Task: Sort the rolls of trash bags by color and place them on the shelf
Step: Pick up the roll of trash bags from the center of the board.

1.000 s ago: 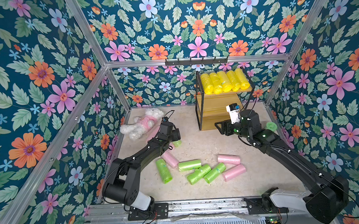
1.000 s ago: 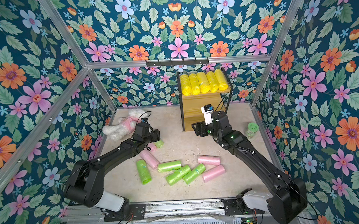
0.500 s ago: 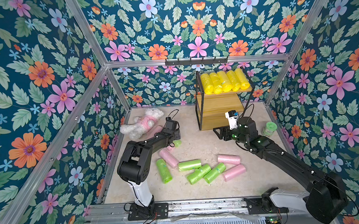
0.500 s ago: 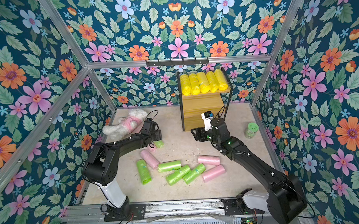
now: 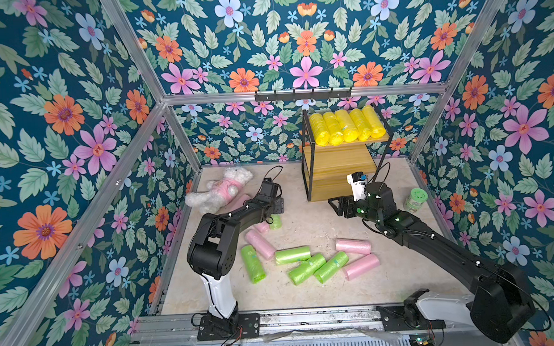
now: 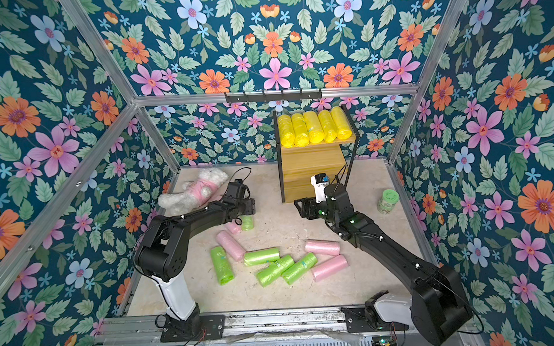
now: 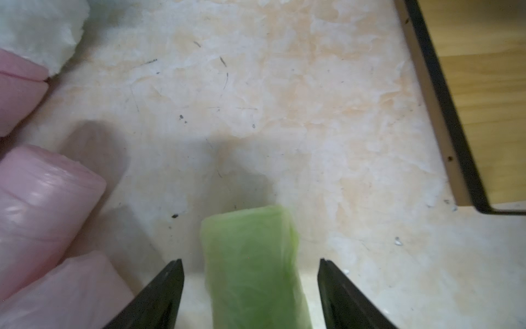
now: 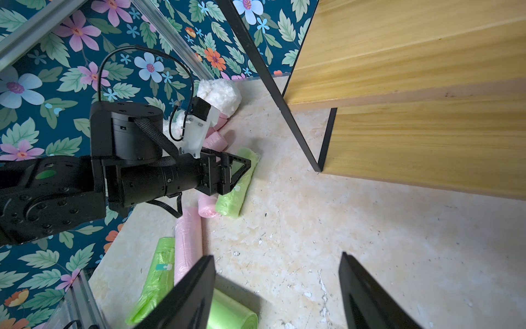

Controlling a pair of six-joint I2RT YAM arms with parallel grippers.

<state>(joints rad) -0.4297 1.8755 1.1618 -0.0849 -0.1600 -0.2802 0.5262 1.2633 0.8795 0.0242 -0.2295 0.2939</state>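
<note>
Five yellow rolls lie side by side on the top board of the shelf, and its lower boards are bare. Several green rolls and pink rolls lie loose on the floor. My left gripper is open and straddles one end of a green roll lying on the floor, with a gap on each side. Pink rolls lie just beside it. My right gripper hangs open over bare floor in front of the shelf, holding nothing.
A white plush toy in a pink shirt lies at the back left, touching a pink roll. A green-lidded jar stands by the right wall. Flowered walls close in on three sides, and a hook rail runs along the back.
The left arm's shoulder and elbow have folded upward while its gripper came down and slightly right over the green roll. The right gripper has sunk a little.
</note>
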